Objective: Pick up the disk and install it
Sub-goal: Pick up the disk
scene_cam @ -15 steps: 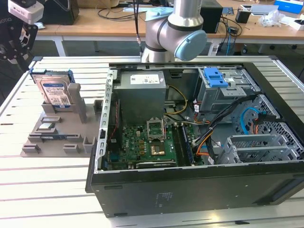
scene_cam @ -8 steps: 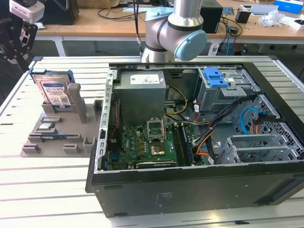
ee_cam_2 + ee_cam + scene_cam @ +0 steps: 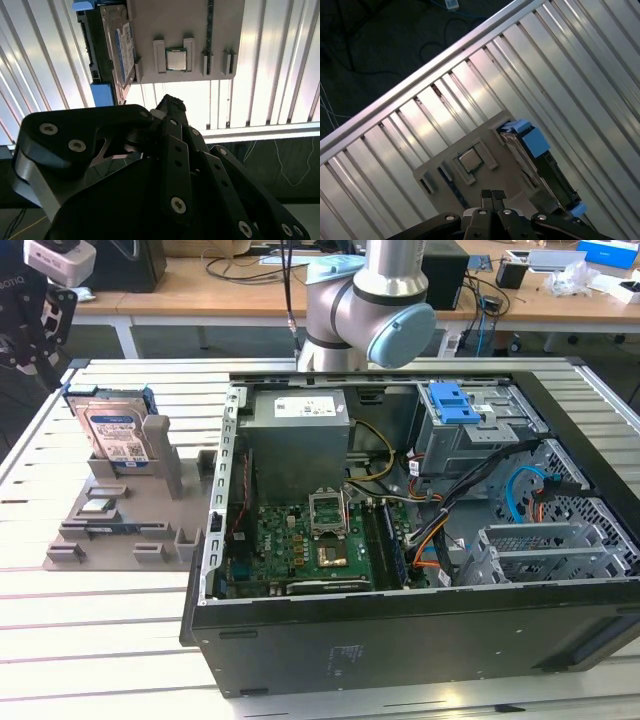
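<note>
In the exterior view's upper left, the disk (image 3: 115, 435) stands upright in a gray holder (image 3: 165, 465). The first wrist view shows the gripper (image 3: 491, 194) with its fingers pressed together, empty, near a processor chip (image 3: 470, 160).

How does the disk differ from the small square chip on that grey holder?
The disk stands on edge in its slot; the chip lies flat. The disk is much larger, with blue rails and a label; the chip is small, square, bare metal. Both sit in the grey holder.

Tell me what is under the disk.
The disk stands on edge in a slot of the grey holder, which lies on the slatted table. The holder's wall hides its lower edge.
</note>
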Controlling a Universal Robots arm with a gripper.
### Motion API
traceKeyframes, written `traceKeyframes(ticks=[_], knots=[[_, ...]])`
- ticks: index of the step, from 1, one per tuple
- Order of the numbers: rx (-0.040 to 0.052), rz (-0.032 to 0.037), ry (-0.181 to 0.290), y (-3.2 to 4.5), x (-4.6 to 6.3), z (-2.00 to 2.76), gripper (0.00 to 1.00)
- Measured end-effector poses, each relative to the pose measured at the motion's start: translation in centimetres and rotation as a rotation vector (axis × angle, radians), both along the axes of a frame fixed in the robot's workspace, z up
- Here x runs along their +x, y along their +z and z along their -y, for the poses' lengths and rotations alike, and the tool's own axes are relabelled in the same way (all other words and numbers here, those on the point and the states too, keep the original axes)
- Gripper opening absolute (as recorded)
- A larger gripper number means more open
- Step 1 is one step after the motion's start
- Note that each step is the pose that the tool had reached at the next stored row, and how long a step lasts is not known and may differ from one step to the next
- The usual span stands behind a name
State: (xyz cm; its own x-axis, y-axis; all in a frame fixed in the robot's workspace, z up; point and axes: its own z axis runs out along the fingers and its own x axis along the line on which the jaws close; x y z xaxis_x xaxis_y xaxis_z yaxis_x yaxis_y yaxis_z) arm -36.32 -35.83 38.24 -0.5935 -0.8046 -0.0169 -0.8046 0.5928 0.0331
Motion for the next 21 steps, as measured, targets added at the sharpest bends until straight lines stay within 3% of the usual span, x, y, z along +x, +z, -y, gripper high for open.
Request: traceKeyframes(ticks=[21], knots=[[0.0,0.0,0.154,0.0,0.0,0.0,0.1]])
